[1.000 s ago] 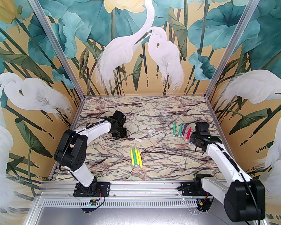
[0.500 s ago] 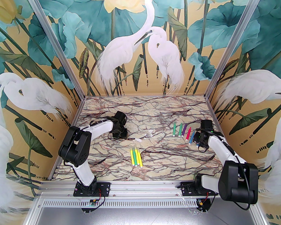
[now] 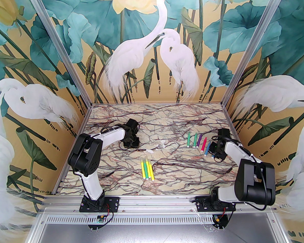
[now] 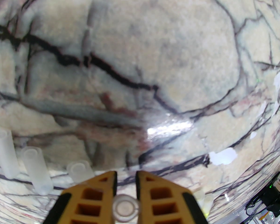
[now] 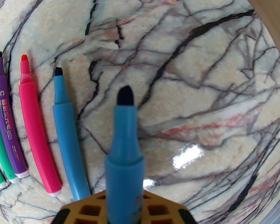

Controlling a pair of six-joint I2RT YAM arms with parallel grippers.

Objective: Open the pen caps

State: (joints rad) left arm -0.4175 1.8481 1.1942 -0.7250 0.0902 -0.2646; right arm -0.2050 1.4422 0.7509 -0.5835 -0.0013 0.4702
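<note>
**Caps gather on the left, bared markers line up on the right**

Sorting seems to explain where everything sits. On the left, the left pincer (image 4: 126, 175) hangs low over the marble table (image 4: 154, 43). Its yellow fingers are closed to a narrow gap with a clear cap (image 4: 126, 208) lodged between them, seen end-on. Just beside it, three loose caps (image 4: 36, 169) lie side by side, so this corner looks like the drop spot for pulled caps, and the held one is probably about to join them.

In the middle of the table, the yellow and green pens (image 3: 147, 169) lie bunched together. Pale translucent ends (image 3: 143, 159) are on their far tips, so they appear to be capped and waiting their turn. A couple of flat white patches lie just beyond them.

Further right is a tidy row with every tip bare: two green markers (image 5: 0, 148), a purple marker (image 5: 8, 129), a pink marker (image 5: 37, 136) and a light blue marker (image 5: 67, 143). They lie close together and parallel, which looks like the finished pile.

At the end of that row, the right pincer (image 5: 124, 195) is clamped on a blue marker (image 5: 124, 136). The dark nib is exposed and points away from the wrist. The marker is held low beside the light blue one, most likely so it can be laid down as the next in line.
</note>
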